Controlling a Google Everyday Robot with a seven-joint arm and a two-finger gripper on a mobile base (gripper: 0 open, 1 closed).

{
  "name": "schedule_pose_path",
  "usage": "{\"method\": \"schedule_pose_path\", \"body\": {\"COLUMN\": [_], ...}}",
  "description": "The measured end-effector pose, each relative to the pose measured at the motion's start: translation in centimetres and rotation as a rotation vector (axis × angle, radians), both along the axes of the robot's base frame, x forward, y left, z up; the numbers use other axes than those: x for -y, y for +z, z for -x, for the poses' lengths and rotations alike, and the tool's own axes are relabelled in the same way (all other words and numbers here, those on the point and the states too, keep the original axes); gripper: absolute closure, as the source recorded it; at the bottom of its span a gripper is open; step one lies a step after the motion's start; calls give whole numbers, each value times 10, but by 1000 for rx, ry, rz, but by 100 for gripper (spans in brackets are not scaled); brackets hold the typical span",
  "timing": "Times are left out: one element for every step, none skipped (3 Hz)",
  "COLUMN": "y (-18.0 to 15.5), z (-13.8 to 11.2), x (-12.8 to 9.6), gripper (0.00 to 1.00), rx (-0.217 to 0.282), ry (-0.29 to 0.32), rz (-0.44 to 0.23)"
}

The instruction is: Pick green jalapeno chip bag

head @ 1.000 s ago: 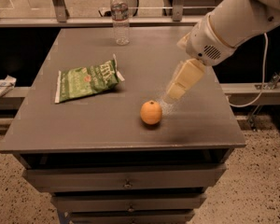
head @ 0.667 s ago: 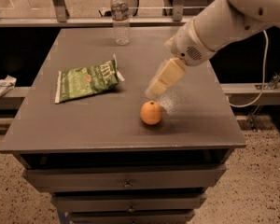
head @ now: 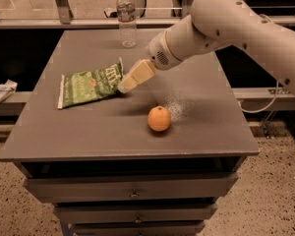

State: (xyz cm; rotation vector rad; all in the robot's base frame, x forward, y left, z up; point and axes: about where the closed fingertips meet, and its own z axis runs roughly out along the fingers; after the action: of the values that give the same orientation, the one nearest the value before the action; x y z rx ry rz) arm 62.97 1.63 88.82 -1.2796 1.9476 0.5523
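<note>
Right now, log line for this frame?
phase: pre-grasp | claw: at right edge of green jalapeno chip bag | bag: flat on table | orange: apart

pincer (head: 124,87) at green jalapeno chip bag (head: 86,88) edge, orange (head: 159,118) (apart) nearest obstacle, bottle (head: 127,18) behind

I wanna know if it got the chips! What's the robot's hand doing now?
Gripper: by the right end of the flat crinkly green chip bag; not holding it yet; open or closed cannot be told.
</note>
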Motion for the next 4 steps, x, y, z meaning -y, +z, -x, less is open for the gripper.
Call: {"method": "schedule_pose_path", "body": {"y": [-12,-22,-33,-40], "z": [-18,-27,-30,-32], "x": [-22,-40,-54,-61], "gripper": [0,0,16,47], "rx": [-21,-43,-64,-79], "ry": [-25,-38,-45,-54], "rz": [-53,-85,-101,-114]}}
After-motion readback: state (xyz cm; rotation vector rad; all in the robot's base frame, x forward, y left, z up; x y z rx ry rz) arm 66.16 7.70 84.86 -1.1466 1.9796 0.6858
